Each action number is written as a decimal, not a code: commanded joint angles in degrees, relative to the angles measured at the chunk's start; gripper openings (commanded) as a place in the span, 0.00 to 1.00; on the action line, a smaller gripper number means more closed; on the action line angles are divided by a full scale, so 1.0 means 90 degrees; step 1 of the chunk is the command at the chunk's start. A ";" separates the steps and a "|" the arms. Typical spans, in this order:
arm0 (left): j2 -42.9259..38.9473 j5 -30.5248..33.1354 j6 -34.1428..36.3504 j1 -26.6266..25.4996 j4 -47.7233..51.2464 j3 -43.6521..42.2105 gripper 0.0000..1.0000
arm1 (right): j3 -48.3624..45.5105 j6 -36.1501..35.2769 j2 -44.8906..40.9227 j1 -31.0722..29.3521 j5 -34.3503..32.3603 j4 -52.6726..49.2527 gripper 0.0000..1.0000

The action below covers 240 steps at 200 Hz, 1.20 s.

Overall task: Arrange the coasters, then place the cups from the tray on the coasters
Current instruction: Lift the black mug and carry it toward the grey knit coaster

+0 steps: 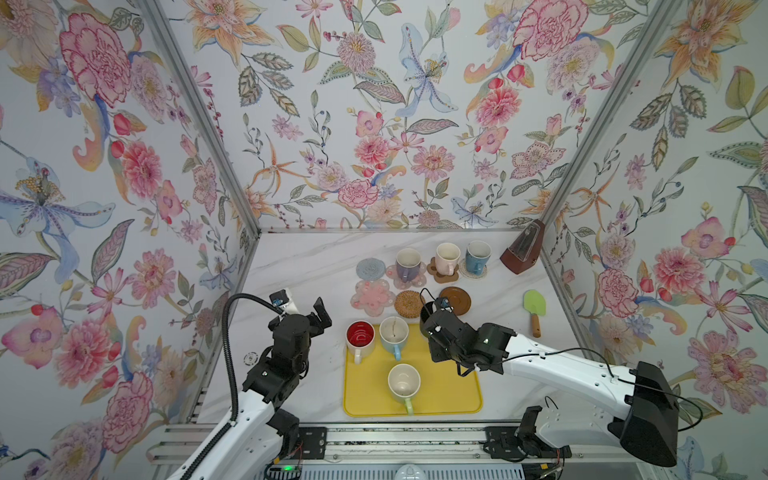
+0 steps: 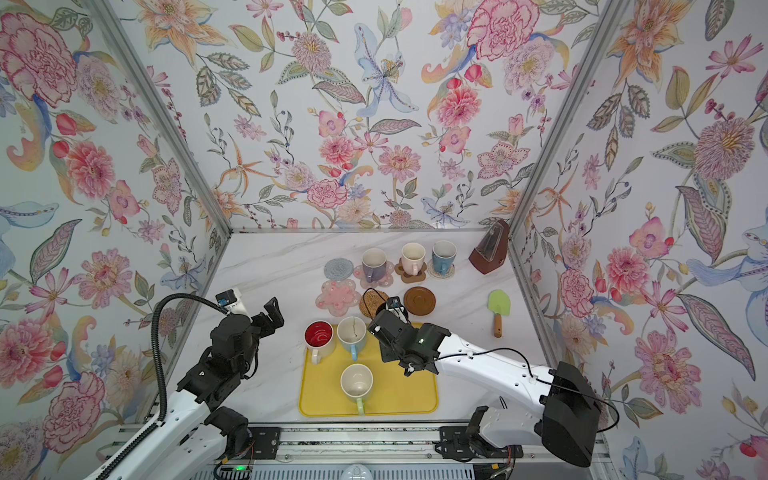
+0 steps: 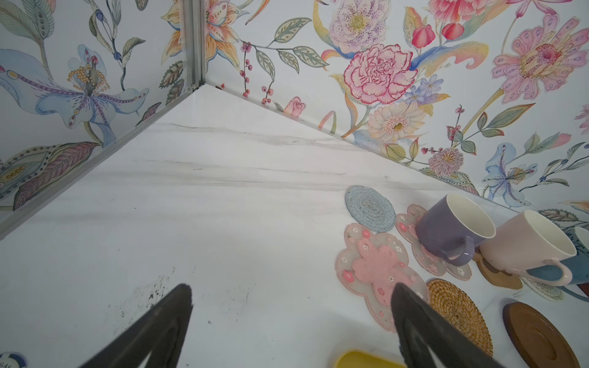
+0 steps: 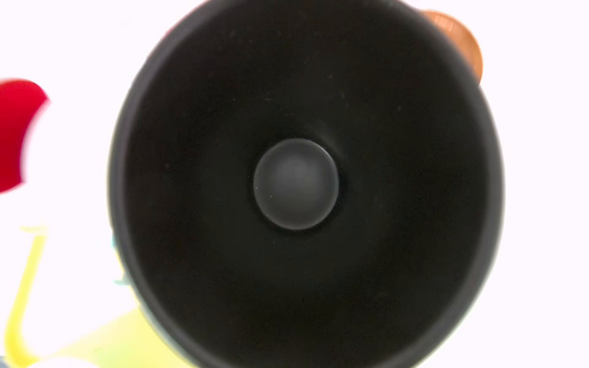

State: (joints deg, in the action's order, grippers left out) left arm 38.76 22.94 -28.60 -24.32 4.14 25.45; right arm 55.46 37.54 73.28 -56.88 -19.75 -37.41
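Observation:
My right gripper (image 1: 435, 316) is shut on the black cup (image 1: 424, 321) at the far right corner of the yellow tray (image 1: 449, 390). The right wrist view looks straight down into this cup (image 4: 296, 184), and its fingers do not show there. On the tray stand the white cup with red inside (image 1: 360, 336), the light blue cup (image 1: 394, 332) and the green cup (image 1: 404, 382). Purple (image 1: 408, 264), pink (image 1: 447, 257) and blue (image 1: 478, 255) cups stand on coasters at the back. The grey (image 1: 371, 268), pink flower (image 1: 372, 296), rattan (image 1: 409, 304) and wooden (image 1: 455, 300) coasters are bare. My left gripper (image 3: 294, 286) is open, left of the tray.
A brown metronome (image 1: 521, 253) stands in the back right corner. A green spatula (image 1: 535, 309) lies near the right wall. Floral walls close the table on three sides. The bare marble (image 3: 223, 207) spreads at the back left.

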 commanded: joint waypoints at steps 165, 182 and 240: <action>-0.0646 0.0099 -0.0491 0.0113 0.1083 -0.0470 0.99 | 0.4081 -0.1968 0.2880 0.0845 0.0826 0.0495 0.00; -0.0748 0.0069 -0.0480 0.0120 0.1083 -0.0523 0.99 | 0.4392 -0.2077 0.3281 0.0919 0.0902 0.0495 0.00; -0.0995 0.0143 -0.0493 0.0121 0.1468 -0.0495 0.99 | 0.5507 -0.2335 0.4486 0.1199 0.1144 0.0485 0.00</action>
State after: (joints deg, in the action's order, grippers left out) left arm 30.72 22.98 -32.56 -23.88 14.48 21.61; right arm 99.35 18.55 111.83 -47.11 -9.91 -36.18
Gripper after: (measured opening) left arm 0.989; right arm 0.155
